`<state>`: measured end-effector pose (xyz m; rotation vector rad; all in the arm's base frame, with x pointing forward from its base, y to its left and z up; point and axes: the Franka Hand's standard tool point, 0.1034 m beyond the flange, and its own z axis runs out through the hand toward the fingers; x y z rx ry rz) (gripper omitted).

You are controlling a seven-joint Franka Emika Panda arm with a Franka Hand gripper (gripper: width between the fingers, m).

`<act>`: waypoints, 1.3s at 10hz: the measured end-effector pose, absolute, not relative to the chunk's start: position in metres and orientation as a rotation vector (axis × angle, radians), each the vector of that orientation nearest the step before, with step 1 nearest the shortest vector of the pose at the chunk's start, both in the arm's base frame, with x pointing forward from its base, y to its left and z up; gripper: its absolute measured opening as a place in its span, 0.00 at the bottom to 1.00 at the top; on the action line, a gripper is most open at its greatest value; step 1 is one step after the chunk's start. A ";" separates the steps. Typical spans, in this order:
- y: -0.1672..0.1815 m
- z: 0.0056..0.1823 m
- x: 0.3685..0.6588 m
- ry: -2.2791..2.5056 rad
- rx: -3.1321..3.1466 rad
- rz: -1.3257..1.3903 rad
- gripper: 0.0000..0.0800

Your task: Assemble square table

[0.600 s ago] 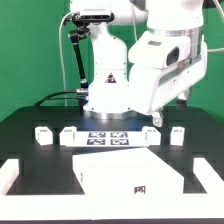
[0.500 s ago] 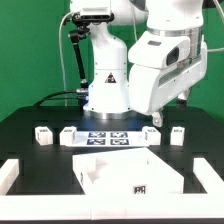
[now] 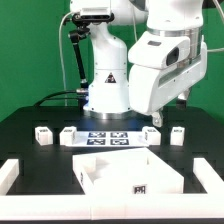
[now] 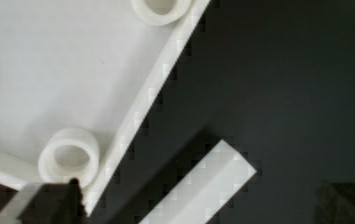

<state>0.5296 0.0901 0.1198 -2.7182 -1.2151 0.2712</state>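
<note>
The claw [image 4: 195,200] stood mostly open and held nothing. Its two dark fingertips [image 4: 49,203] were far apart, one over the rim of the tabletop [image 4: 58,90] and the other out over the bare black table [image 4: 289,90]. The tabletop lay flat right under the claw with its round sockets [image 4: 71,155] facing up, ready to take legs. Since the claw straddled the rim, it seemed lined up to grip the slab by its edge, probably to shift it. A white strip [image 4: 224,180] lay just beside that rim, below the gap of the claw; what it was could not be told. The legs [image 3: 43,135] waited in a loose row either side of the marker board [image 3: 108,139]. They were away from the claw and beyond the tabletop, so they left it working room.
</note>
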 end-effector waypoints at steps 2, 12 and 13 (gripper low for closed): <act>0.088 0.119 0.528 -1.230 -2.710 0.271 0.81; -0.020 0.056 0.461 -2.213 -1.933 0.037 0.81; -0.030 0.049 0.463 -2.356 -1.796 -0.012 0.81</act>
